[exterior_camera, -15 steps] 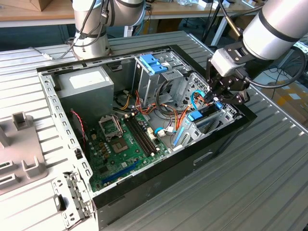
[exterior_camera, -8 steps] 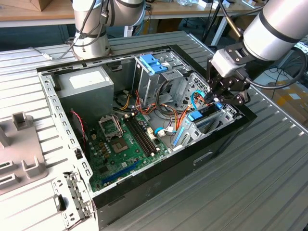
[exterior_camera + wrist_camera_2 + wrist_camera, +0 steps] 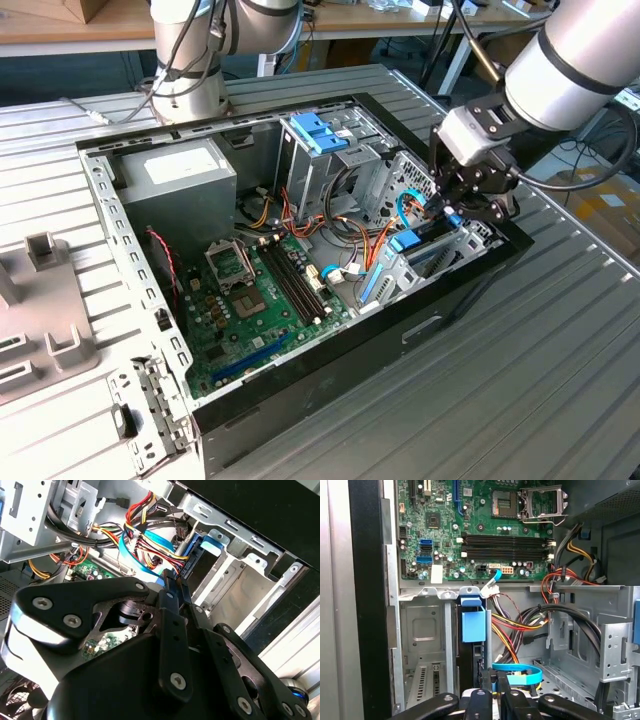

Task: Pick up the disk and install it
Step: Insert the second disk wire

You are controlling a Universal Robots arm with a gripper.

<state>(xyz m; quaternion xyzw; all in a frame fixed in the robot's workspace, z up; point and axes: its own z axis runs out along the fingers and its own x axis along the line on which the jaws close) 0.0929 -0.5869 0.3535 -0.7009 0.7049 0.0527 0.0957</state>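
The disk [image 3: 428, 256] stands on edge in the drive bay at the front corner of the open computer case [image 3: 330, 365], at the exterior view's right. In the first wrist view the disk [image 3: 471, 652] is a dark slab seen edge-on with a blue plastic rail tab on its end. In the second wrist view the disk [image 3: 199, 572] sits in its metal slot under a blue tab. My gripper [image 3: 462, 197] hovers just above the bay, beside the disk's end. Its black fingers [image 3: 485, 692] are shut together with something thin between them. The gripper [image 3: 172, 582] points down among the cables.
A blue flat cable [image 3: 517, 672] and bundled red, yellow and black wires [image 3: 520, 625] lie close to the fingers. The motherboard [image 3: 255, 300], grey power-supply box [image 3: 180, 185] and drive cage with a light-blue bracket [image 3: 318, 130] fill the case. A grey fixture [image 3: 40, 300] sits on the ribbed table.
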